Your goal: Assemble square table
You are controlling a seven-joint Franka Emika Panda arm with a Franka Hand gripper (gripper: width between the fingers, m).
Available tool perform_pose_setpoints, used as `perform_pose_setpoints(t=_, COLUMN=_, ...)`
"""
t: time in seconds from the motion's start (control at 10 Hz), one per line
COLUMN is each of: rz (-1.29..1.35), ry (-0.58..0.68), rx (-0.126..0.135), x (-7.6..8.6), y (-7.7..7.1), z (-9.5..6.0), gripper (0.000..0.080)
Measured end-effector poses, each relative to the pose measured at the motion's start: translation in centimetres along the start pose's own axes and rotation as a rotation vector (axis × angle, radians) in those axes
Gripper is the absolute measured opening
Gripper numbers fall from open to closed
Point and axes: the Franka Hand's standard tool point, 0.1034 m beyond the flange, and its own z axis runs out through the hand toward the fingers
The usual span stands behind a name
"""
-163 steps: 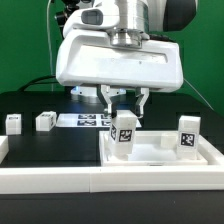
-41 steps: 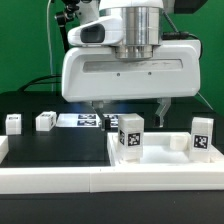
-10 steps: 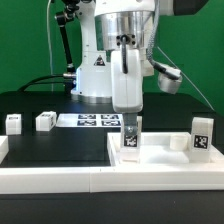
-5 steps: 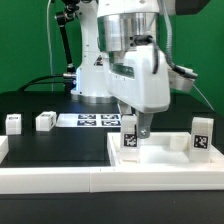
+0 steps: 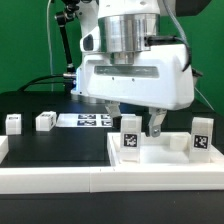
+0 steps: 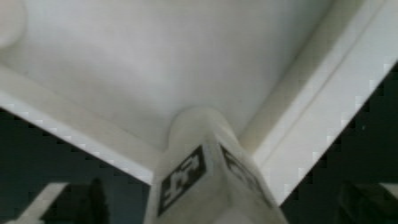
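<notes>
- Square table leg (image 5: 130,140) stands upright right between the gripper (image 5: 134,124) tips, its black-and-white tag facing the exterior camera.
- The gripper is spread: one of the dark fingers (image 5: 155,128) hangs on the exterior view's right of the leg, the other on its left, and neither seems to touch it.
- From the wrist, the same leg (image 6: 210,165) rises up the middle with its tag showing, and the dark fingers (image 6: 43,203) sit blurred, well clear on either side.
- Under it all lies the square table top (image 5: 165,163), a white tray with a raised rim; the leg stands inside it, near the corner on the exterior view's left.
- A second leg (image 5: 202,136) stands upright in the tray on the exterior view's right.
- Out on the black table surface (image 5: 60,145), two loose legs (image 5: 45,121) lie apart on the exterior view's left.
- The marker board (image 5: 88,120) lies flat on the exterior view's right of them.
- A long white border rail (image 5: 50,181) runs along the front.
</notes>
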Motion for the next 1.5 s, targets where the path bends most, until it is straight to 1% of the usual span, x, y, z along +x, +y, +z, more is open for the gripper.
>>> perform_pose_setpoints(t=0.2, rz=-0.204, ry=0.009, rx=-0.014, x=-0.3, y=-0.3, z=0.0, gripper=0.0649)
perform_pose_setpoints(t=0.3, rz=-0.275, ry=0.010, rx=-0.016, x=-0.3, y=-0.3, z=-0.1, gripper=0.0649)
perform_pose_setpoints(t=0.4, rz=-0.368, ry=0.013, rx=-0.021, x=-0.2, y=-0.3, z=-0.1, gripper=0.0649)
perform_pose_setpoints(t=0.8, rz=-0.650, ry=0.013, rx=-0.028, x=0.3, y=0.1, z=-0.2, gripper=0.0649)
perform_pose_setpoints(t=1.0, rz=-0.760, ry=0.014, rx=-0.037, x=0.5, y=0.2, z=-0.2, gripper=0.0649)
perform_pose_setpoints(t=1.1, rz=-0.844, ry=0.016, rx=-0.047, x=0.7, y=0.4, z=-0.2, gripper=0.0649)
perform_pose_setpoints(t=1.3, rz=-0.949, ry=0.019, rx=-0.053, x=1.2, y=0.6, z=-0.4, gripper=0.0649)
perform_pose_setpoints(t=1.5, rz=-0.928, ry=0.018, rx=-0.054, x=1.2, y=0.6, z=-0.3, gripper=0.0385)
